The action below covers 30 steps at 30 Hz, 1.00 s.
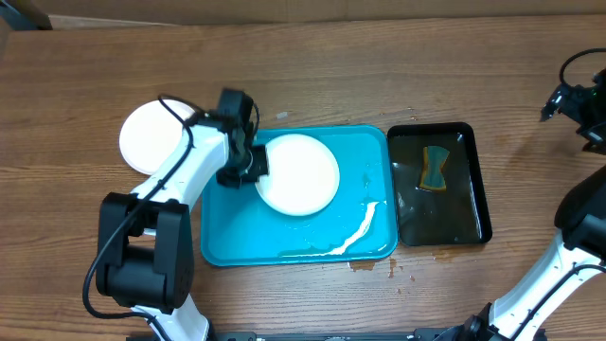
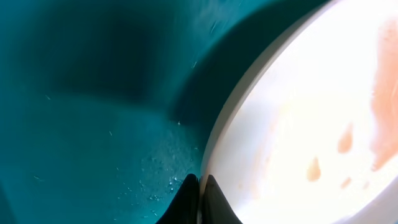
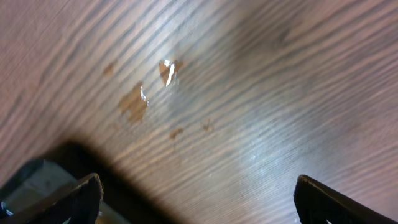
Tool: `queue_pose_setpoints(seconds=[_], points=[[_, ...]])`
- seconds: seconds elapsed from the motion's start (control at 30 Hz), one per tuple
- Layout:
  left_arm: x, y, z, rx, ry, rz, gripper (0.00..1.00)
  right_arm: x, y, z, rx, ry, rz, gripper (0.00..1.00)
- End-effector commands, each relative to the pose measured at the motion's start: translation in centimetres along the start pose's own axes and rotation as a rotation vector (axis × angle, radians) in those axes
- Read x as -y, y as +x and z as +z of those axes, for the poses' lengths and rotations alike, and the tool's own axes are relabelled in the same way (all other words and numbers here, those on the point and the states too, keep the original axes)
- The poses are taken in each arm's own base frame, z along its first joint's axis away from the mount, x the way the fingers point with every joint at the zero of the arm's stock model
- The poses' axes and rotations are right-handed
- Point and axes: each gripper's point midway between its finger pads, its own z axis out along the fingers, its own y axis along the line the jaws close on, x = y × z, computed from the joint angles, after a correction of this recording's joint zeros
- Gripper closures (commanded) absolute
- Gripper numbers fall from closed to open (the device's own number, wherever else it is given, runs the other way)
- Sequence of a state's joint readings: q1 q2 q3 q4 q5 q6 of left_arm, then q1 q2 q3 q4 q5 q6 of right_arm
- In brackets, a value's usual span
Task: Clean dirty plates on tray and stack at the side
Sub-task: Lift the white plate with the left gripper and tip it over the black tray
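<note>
A white plate (image 1: pixel 303 175) lies on the turquoise tray (image 1: pixel 369 156), toward its far edge. My left gripper (image 1: pixel 256 163) is at the plate's left rim. In the left wrist view that gripper (image 2: pixel 200 198) is shut on the rim of the plate (image 2: pixel 311 124), which carries brown smears, with the tray floor (image 2: pixel 93 124) beside it. A second white plate (image 1: pixel 150 137) rests on the table left of the tray. My right gripper (image 1: pixel 561 99) hovers at the far right, away from the tray. In the right wrist view it (image 3: pixel 199 199) stands wide open over bare wood.
A black tray (image 1: pixel 478 189) of dark water with a sponge (image 1: pixel 436 168) sits right of the turquoise tray, left of my right gripper. A white streak (image 1: pixel 355 232) lies in the tray. Brown drops (image 3: pixel 134 102) wet the wood.
</note>
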State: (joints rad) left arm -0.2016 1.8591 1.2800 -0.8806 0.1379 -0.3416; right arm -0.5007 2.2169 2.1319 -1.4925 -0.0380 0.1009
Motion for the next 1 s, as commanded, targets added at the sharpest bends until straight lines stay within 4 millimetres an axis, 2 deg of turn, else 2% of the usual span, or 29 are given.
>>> queue_pose_setpoints(seconds=[0.0,0.2,0.37,0.5,0.7,0.83,0.97], points=[[1.2,-3.0,-3.5,0.106,0.019,0.069,0.96,0.1,-1.1,-1.6,0.071,-0.019,0.012,0.0],[3.4,-5.4,-6.5,0.193,0.052,0.102,0.96,-0.2,-2.7,-1.7,0.136,-0.031,0.008,0.0],[6.8,-6.3,-8.6,0.256,0.088,0.167,0.96,-0.2,-3.3,-1.8,0.157,-0.034,0.006,0.0],[11.3,-6.4,-9.6,0.324,0.141,0.249,0.96,-0.3,-3.5,-1.9,0.166,-0.036,0.006,0.0],[18.0,-5.4,-10.3,0.453,0.164,0.349,0.96,-0.3,-3.5,-1.9,0.166,-0.035,0.006,0.0],[22.5,-4.2,-11.2,0.59,0.129,0.433,0.96,-0.3,-3.4,-1.9,0.165,-0.036,0.005,0.0],[25.6,-2.5,-12.4,0.719,0.057,0.509,0.96,-0.3,-3.4,-1.9,0.166,-0.036,0.005,0.0]])
